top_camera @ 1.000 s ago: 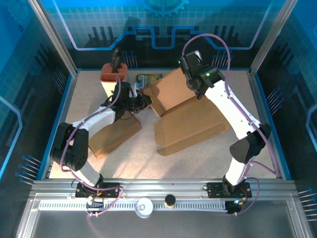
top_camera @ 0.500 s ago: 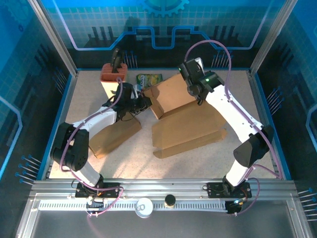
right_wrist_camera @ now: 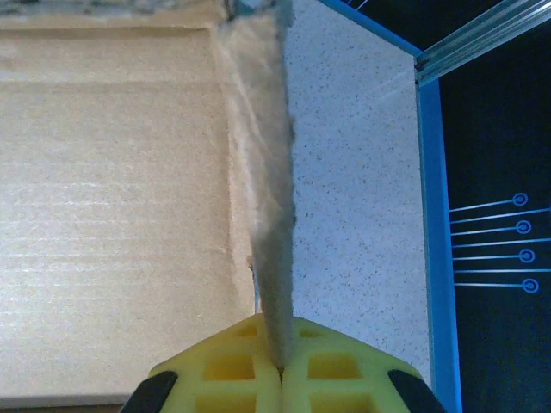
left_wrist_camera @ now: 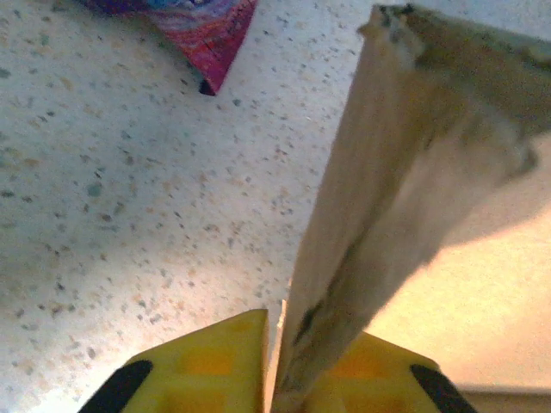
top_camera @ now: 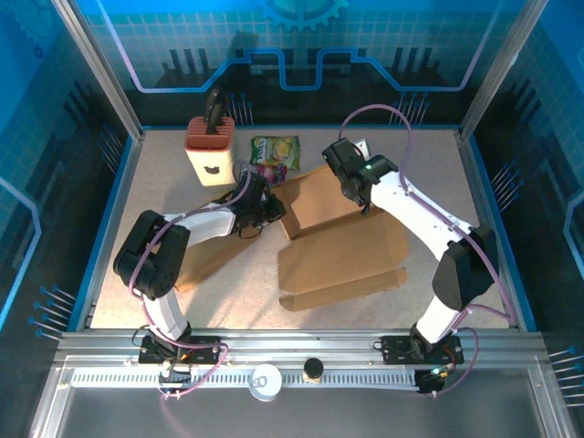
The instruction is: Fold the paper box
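1. The speckled beige table [top_camera: 438, 164] with its blue rim carries everything listed below.
2. The flat brown cardboard box [top_camera: 338, 246], the task's thing, lies at the table's middle. Its near panels rest flat, and its far panel is tilted up between my two arms.
3. A second flat brown cardboard sheet [top_camera: 214, 255] lies to the left of the box, partly under my left arm and apart from the box.
4. The cream knife block with a terracotta top and a black handle [top_camera: 210, 155] stands upright at the far left.
5. The green snack packet [top_camera: 276, 151] lies flat just right of the knife block and just beyond the raised panel.
6. My right gripper [top_camera: 360, 196] sits at the raised panel's right edge. In the right wrist view, my right gripper [right_wrist_camera: 281, 331] has its yellow fingers [right_wrist_camera: 232, 361] pressed together on the thin edge of the cardboard box [right_wrist_camera: 112, 198], pinching it.
7. My left gripper [top_camera: 272, 204] sits at the panel's left edge. In the left wrist view, a flap of the cardboard box [left_wrist_camera: 387, 172] stands on edge between the yellow fingers [left_wrist_camera: 219, 357] of my left gripper [left_wrist_camera: 275, 323]. A thin slit shows beside the flap, so I cannot tell whether the fingers press on it.
8. A red-and-purple wrapper corner [left_wrist_camera: 207, 30] lies on the table in the left wrist view, apart from the flap.
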### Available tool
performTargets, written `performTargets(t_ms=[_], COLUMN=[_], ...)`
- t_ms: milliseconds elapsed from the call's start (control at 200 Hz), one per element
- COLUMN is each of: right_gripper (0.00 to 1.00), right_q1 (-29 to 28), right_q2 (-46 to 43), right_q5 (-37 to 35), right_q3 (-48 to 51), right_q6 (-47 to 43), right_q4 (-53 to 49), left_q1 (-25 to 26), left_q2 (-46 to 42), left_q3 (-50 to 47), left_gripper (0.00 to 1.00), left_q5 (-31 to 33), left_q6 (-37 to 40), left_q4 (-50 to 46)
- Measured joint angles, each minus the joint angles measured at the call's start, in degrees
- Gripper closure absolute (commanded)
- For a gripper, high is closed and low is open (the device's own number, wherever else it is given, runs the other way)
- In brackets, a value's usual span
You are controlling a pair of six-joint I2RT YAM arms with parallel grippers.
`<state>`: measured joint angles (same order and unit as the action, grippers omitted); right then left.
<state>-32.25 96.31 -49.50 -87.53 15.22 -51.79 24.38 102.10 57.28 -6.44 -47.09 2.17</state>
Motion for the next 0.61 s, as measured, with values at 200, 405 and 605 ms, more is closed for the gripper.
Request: performTargets(t_ms=[200, 405, 605], right_gripper=[1.0, 1.0, 1.0], right_q1=[-0.5, -0.9, -1.2], right_q2=[-1.1, -1.5, -1.5], right_q5=[-0.1, -0.3, -1.3], right_q3=[0.3, 0.3, 0.3], right_q6=[0.0, 0.0, 0.3], right_q4=[0.5, 0.4, 0.4], left_q1=[0.1, 0.6, 2.6], left_q2=[1.4, 2.8, 3.6], left_q3=[-0.1, 1.4, 4.8], left_gripper=[0.72, 0.8, 1.0], left_q5=[1.9, 3.5, 7.2], left_q6=[-0.5, 0.5, 1.8], left_q4=[2.0, 1.9, -1.1])
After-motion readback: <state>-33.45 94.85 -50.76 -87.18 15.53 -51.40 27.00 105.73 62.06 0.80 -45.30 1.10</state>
